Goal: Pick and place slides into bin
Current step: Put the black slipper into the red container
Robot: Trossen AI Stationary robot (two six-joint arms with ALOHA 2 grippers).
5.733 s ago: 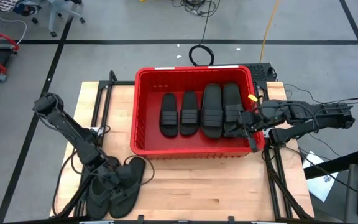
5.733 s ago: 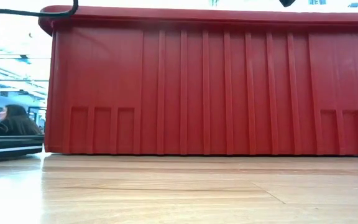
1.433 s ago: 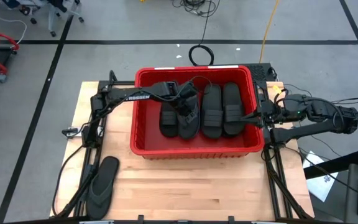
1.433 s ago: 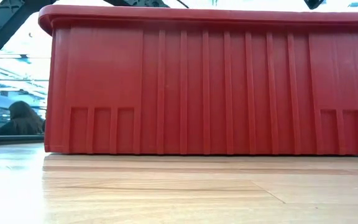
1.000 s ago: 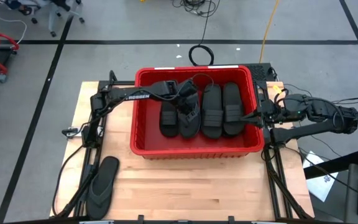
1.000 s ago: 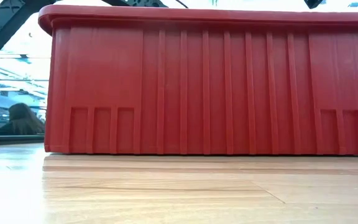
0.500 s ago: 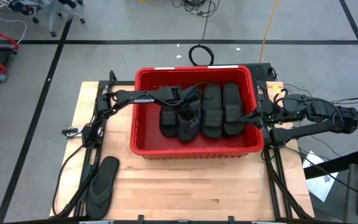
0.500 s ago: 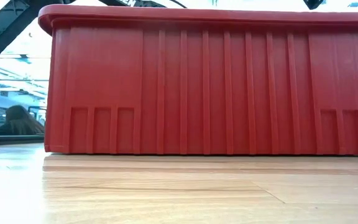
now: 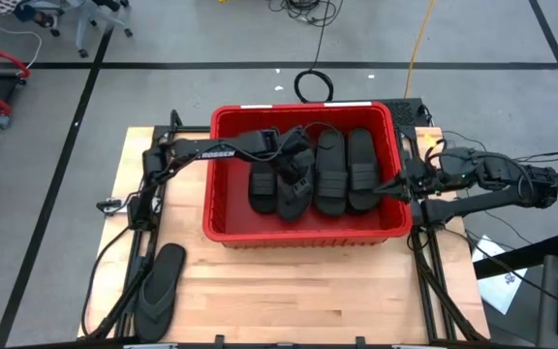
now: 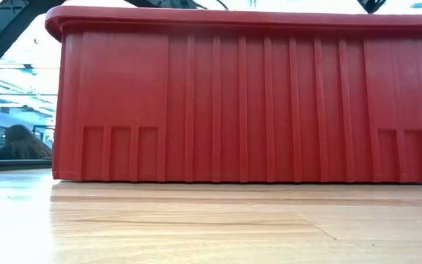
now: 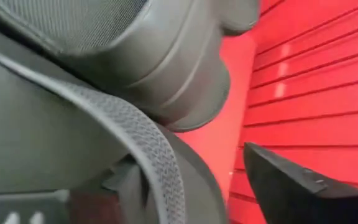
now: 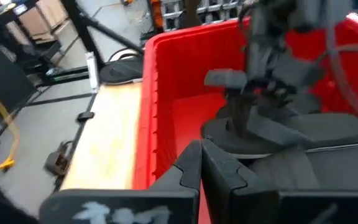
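The red bin (image 9: 303,236) stands mid-table and fills the low view (image 10: 247,95). Several black slides (image 9: 329,174) lie side by side on its floor. A thong-strap slide (image 9: 294,189) lies on top of them, left of middle. My left gripper (image 9: 294,160) reaches into the bin from the left and stands open over that slide; its strap (image 11: 142,143) fills the left wrist view. Another thong slide (image 9: 160,289) lies flat on the table at the near left. My right gripper (image 9: 393,184) is shut and hovers at the bin's right rim. My left gripper slants down into the bin over the thong slide's strap. One finger (image 11: 291,186) stands clear of the strap, beside the bin's wall. The slide itself hides the other finger, so I cannot tell whether it touches. The slide rests on the slides below it.
The bin's slotted walls (image 12: 154,112) stand close around my left gripper. Bare wooden table (image 9: 337,301) lies in front of the bin. A black cable coil (image 9: 313,85) lies on the floor behind the bin. A person (image 10: 20,139) sits in the room beyond the table's left.
My left gripper has come a long way from the table's near left up into the bin. The thong slide under it has settled lower onto the slides in the bin.
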